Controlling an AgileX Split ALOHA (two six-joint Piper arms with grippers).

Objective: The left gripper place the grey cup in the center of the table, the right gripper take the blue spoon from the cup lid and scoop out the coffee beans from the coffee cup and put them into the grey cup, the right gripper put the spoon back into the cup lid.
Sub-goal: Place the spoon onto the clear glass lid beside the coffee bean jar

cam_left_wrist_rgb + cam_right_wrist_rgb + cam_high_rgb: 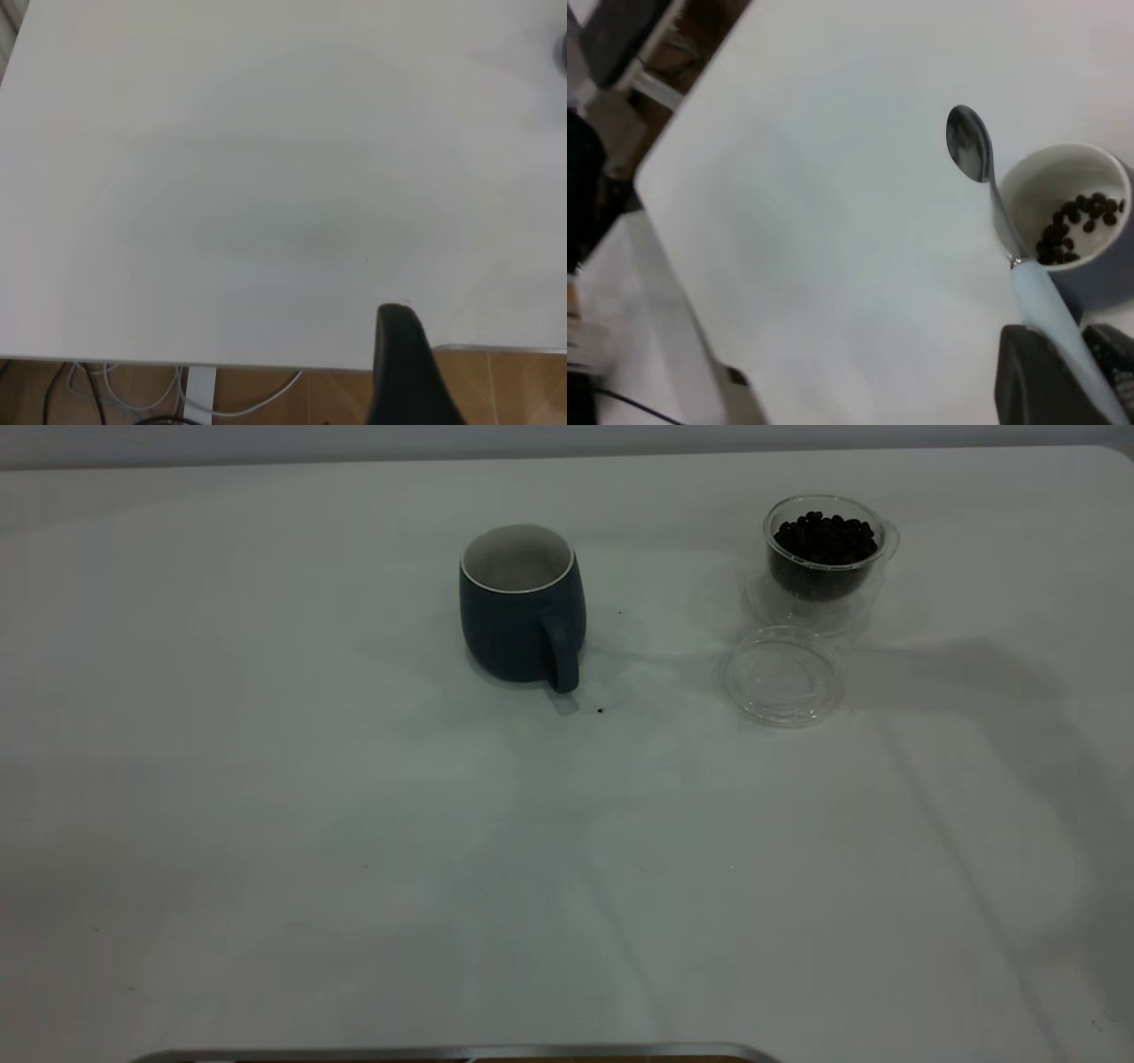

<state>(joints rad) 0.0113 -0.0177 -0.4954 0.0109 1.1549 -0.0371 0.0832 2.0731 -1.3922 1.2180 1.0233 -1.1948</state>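
Holding the blue spoon [1028, 266] clamped in its jaws, the right gripper [1063, 372] hangs above the grey cup [1076, 221]; left gripper [403, 372] jaws indeterminable.

The right gripper [1063, 372], out of the exterior view, hangs above the grey cup [1072, 221] with its fingers clamped on the blue spoon [1010, 239], while the left gripper shows only one dark fingertip [403, 354], well away from that cup.
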